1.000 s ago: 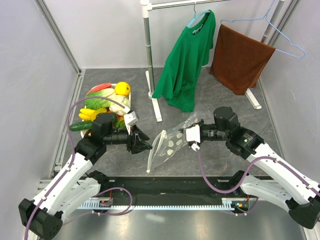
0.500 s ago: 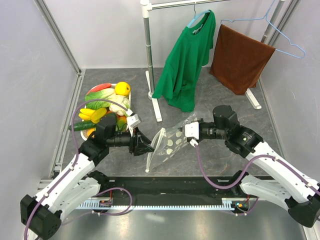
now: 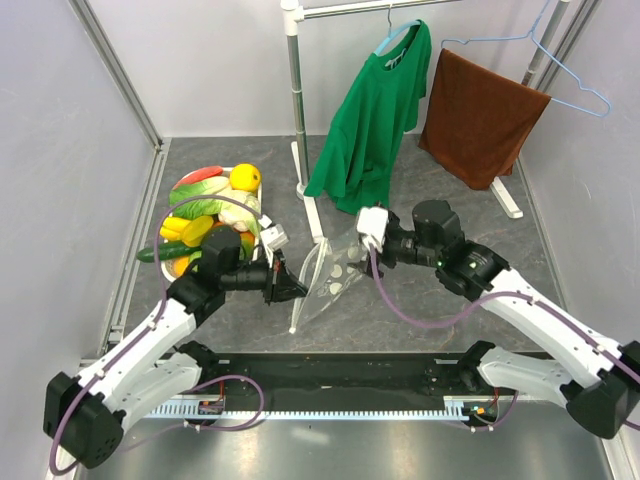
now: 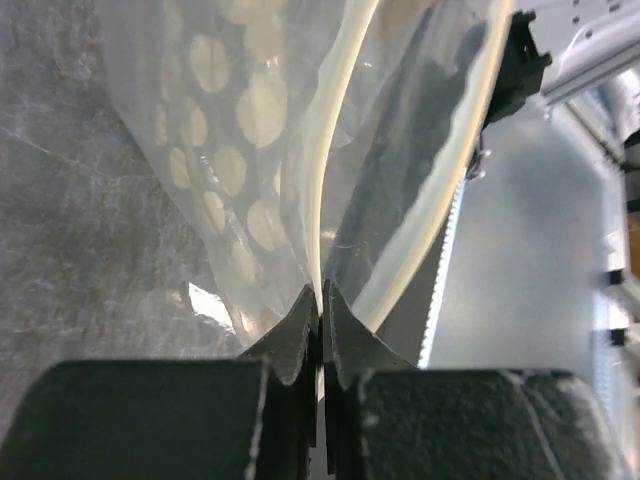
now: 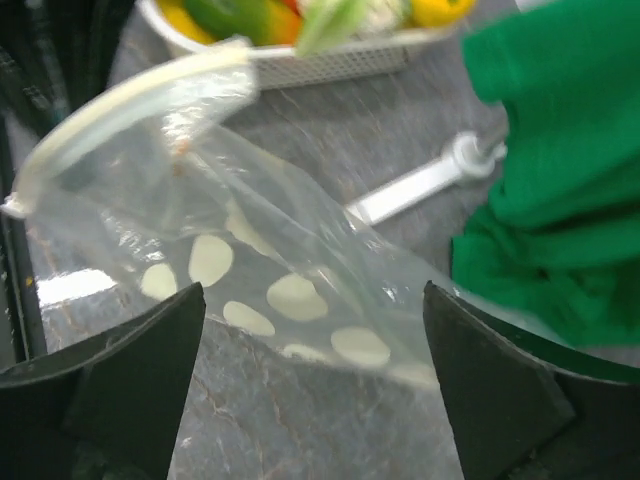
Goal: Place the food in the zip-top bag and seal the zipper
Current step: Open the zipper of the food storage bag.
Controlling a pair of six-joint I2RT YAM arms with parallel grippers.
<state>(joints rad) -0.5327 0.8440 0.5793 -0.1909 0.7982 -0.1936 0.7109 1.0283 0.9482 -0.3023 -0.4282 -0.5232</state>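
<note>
Looking down on a dark grey counter (image 3: pixel 570 235) with two robot arms reaching in from the near edge. Near the middle, between the arms, a clear zip-top bag (image 3: pixel 338 278) printed with pale cream dots, lifted off the surface and tilted, its mouth edge turned toward the left arm.

Left gripper (image 3: pixel 299 291) pressed together on the zipper (image 4: pixel 336 150), pinching that cream-white strip near its middle. From the left wrist: two dark fingers (image 4: pixel 296 335) closed tight with the strip running up out of them and dotted plastic fanning away on either side.

Right gripper (image 5: pixel 314 290) spread wide at the bag's far end, gripping nothing. From the right wrist: one dark finger at each lower corner, the dotted bag stretched across the gap beyond them; not possible to tell whether either finger touches the plastic.

At the left rear of the counter, apart from the bag, a white slotted tray (image 5: pixel 330 65) heaped with the food (image 3: pixel 212 212): a yellow lemon (image 3: pixel 245 177) on top, a leafy green cabbage (image 3: pixel 195 208), a dark green cucumber (image 3: pixel 158 253) at the near side, plus yellow, orange and red pieces.

Behind the bag, a white clothes rack (image 3: pixel 295 90) carrying a green T-shirt (image 3: pixel 375 120) and a brown towel (image 3: pixel 480 115) on pale blue hangers.
</note>
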